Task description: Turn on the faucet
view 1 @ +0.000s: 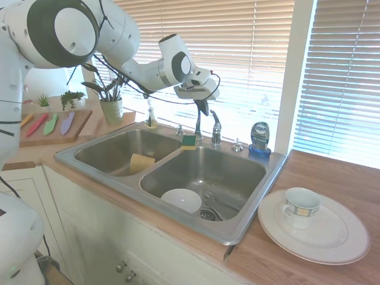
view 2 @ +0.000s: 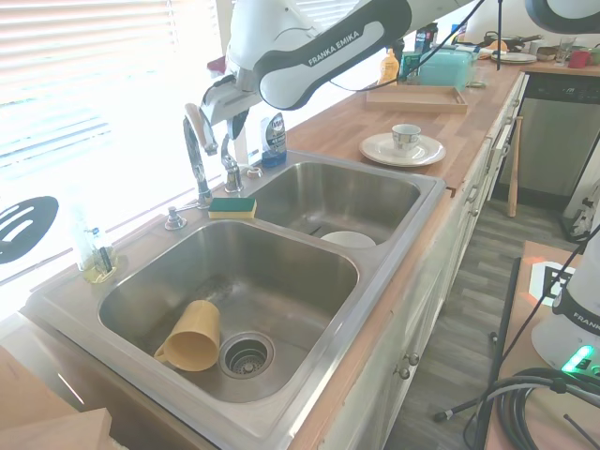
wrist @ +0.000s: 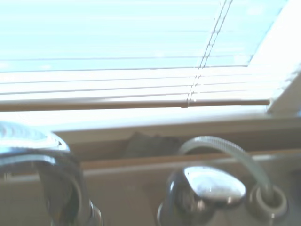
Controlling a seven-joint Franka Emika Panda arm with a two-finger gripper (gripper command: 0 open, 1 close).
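The faucet stands on the back rim of the double sink, between the two basins. Its thin chrome gooseneck spout rises beside a short chrome lever handle. My gripper hangs just above the faucet, between the top of the spout and the handle, close to both and pointing down. No water runs from the spout. The wrist view shows the blurred spout and the handle from close by, with the window blinds behind.
A green and yellow sponge lies at the faucet's base. A blue dish soap bottle stands further along the rim. A white bowl and a yellow cup lie in separate basins. A plate with a mug sits on the counter.
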